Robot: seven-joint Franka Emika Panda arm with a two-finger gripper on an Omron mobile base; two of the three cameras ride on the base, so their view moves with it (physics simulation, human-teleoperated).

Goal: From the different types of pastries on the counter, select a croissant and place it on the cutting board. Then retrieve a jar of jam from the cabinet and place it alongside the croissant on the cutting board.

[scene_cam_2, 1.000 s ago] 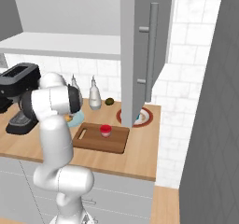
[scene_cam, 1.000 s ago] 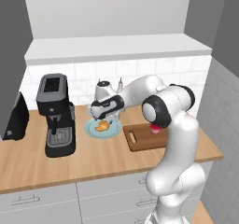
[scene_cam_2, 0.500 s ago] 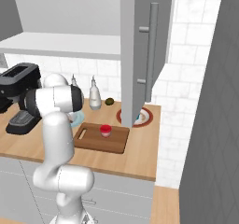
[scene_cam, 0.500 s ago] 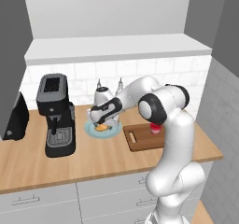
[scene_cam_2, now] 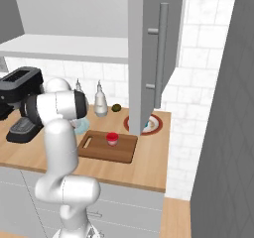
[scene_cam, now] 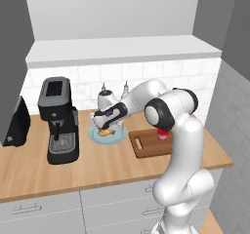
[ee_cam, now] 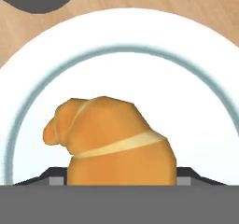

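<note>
The fingers [ee_cam: 120, 178] sit either side of the croissant [ee_cam: 109, 141] on its plate [ee_cam: 196, 78], seemingly gripping it.

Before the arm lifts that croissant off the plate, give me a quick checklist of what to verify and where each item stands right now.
1. Gripper down at the croissant: ok; in the hand view the pastry sits right between the finger tips.
2. Fingers closed firmly on the croissant: cannot tell; the pastry hides the contact.
3. Croissant on its plate: ok, not yet lifted.
4. Free space on the cutting board: ok; a small red-topped jar stands near the middle, with bare board beside it.
5. Path from plate to board: ok; they lie side by side on the counter, nothing between.
</note>
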